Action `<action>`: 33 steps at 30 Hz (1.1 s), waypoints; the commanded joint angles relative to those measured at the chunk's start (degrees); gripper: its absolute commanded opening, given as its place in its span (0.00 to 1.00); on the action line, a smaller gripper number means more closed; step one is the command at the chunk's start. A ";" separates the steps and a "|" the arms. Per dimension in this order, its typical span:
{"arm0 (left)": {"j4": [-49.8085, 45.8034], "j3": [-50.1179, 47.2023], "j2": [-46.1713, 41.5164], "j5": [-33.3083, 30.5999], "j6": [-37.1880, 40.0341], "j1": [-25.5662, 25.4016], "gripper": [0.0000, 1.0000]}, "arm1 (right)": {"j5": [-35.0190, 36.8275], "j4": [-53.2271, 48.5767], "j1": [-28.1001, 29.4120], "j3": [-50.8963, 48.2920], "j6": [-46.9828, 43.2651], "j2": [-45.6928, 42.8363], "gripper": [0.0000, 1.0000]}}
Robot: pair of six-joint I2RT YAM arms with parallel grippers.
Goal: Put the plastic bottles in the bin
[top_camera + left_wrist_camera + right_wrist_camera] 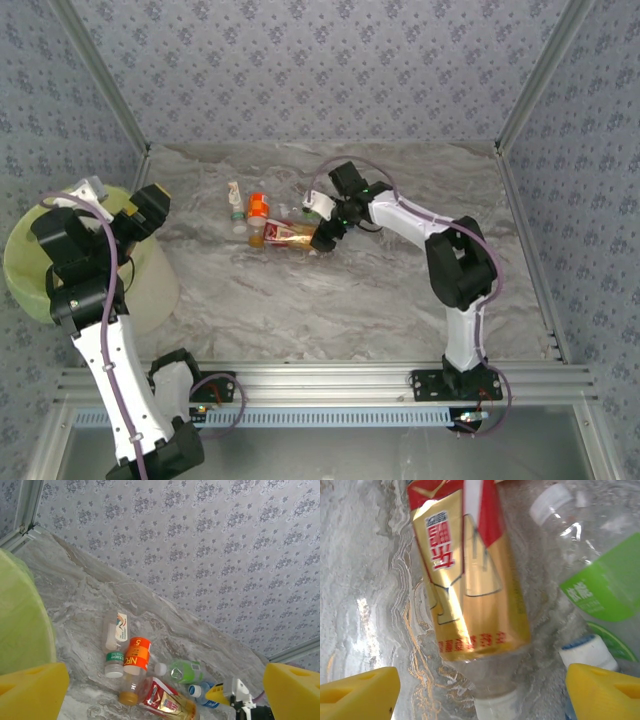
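Observation:
Several plastic bottles lie in a cluster mid-table. My right gripper point(325, 230) is down among them and stands open, yellow fingers point(360, 692) either side of the neck end of a red-and-gold labelled bottle point(470, 580), with a gap on each side. A green-labelled bottle point(600, 580) and a white cap with a blue band point(582, 650) lie just to its right. My left gripper point(152, 205) hangs open and empty beside the pale green bin point(25, 265). From it I look down on an orange-labelled bottle point(135, 662), a white-labelled bottle point(114, 637) and the bin's wall point(20, 630).
Patterned walls close the table at the back and sides, with metal posts in the corners. A metal rail point(330, 380) runs along the near edge by the arm bases. Bare marble surface point(330, 310) lies between the bottles and the rail.

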 commanded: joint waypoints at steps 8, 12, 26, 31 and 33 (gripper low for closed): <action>1.01 -0.55 -0.54 1.16 1.29 0.40 0.99 | 4.15 -9.37 3.17 10.74 -9.59 11.17 0.84; 1.36 -1.28 -0.55 0.93 1.12 0.40 0.99 | 6.96 -7.57 4.24 11.57 -9.82 13.51 0.77; 3.05 -2.72 -0.19 2.08 -3.99 0.30 0.99 | 8.91 4.53 4.98 0.02 -3.86 1.90 0.51; 5.27 -3.78 -0.30 1.21 -5.90 -4.13 0.99 | 9.11 11.02 5.12 -7.80 4.62 -7.18 0.48; 6.68 -4.09 -0.07 -0.28 -6.00 -8.49 0.99 | 9.09 15.79 5.31 -12.40 8.59 -11.25 0.45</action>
